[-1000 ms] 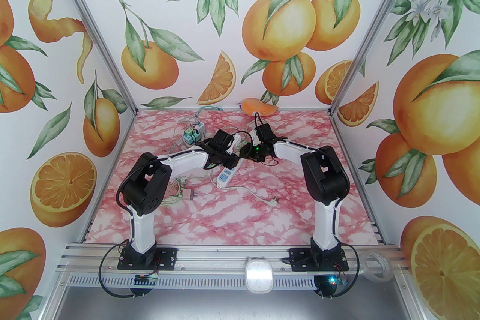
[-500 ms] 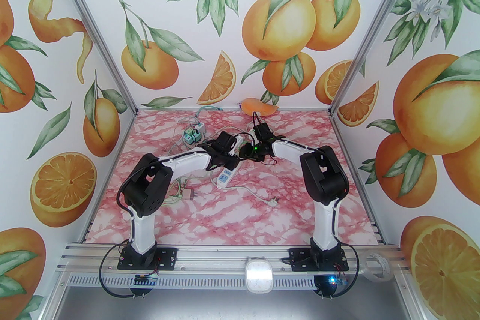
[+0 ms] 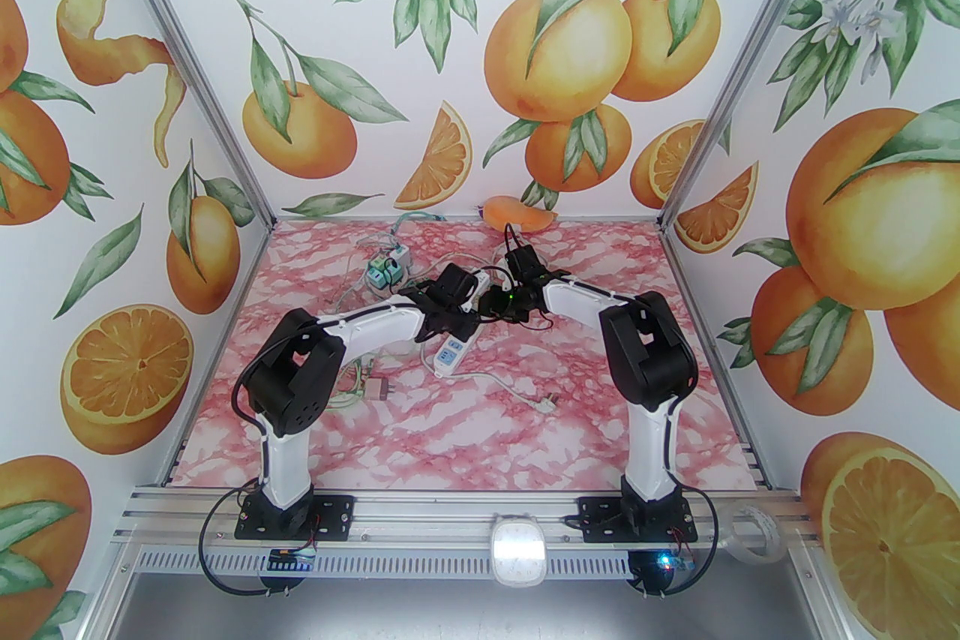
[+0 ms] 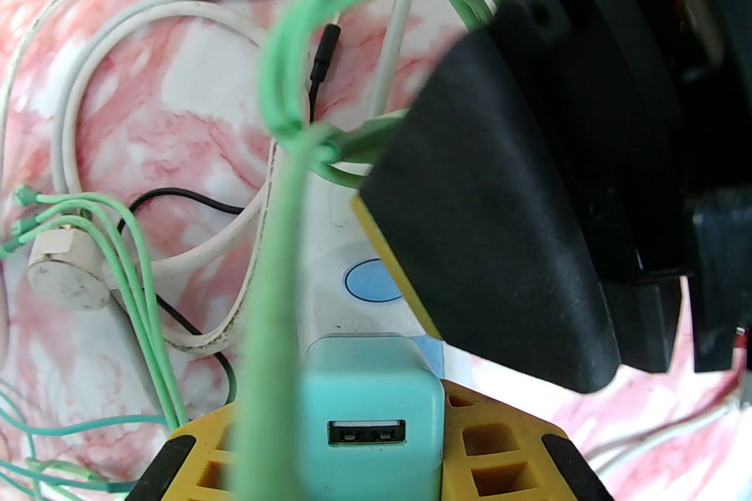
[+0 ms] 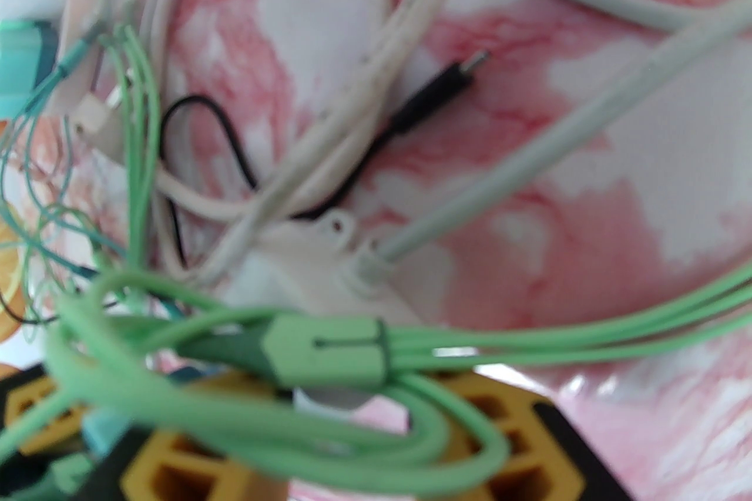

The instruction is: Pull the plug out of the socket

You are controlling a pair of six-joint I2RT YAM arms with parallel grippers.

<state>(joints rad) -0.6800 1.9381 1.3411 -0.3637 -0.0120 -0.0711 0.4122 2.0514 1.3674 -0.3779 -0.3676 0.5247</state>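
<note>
From above, we see both arms meeting over the pink marbled table (image 3: 525, 442). The left gripper (image 3: 448, 320) and right gripper (image 3: 496, 305) sit close together at the far end of the white power strip (image 3: 452, 352).

At the left wrist, our narrowed jaws hold the teal plug (image 4: 371, 399) right against the strip's face. One right finger lies along the strip's edge.

At the right wrist, green cables (image 5: 329, 352) drape across the fingers. We cannot tell whether those jaws grip anything.
</note>
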